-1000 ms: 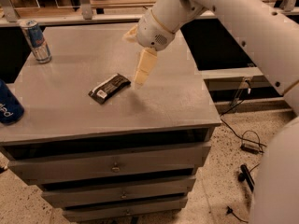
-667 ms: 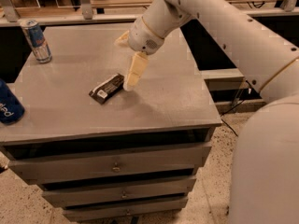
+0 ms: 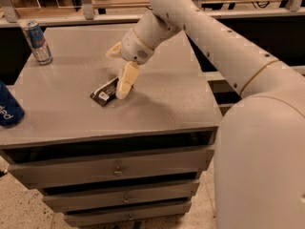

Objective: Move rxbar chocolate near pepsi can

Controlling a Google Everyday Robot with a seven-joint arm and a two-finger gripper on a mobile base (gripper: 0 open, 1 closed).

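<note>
Cream-coloured gripper (image 3: 117,73) hangs spread wide, gripping nothing, 1 fingertip (image 3: 123,92) down at the right end of the rxbar chocolate (image 3: 104,92), mid-table (image 3: 167,104), well right of the pepsi can (image 3: 7,107).

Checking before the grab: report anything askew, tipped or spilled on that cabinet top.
Nothing spilled or damaged. The snack bar lies diagonally on the cabinet, with the gripper down at its right end. The blue can at the left edge looks upright, though the frame cuts it off. The slim can stands upright.
</note>
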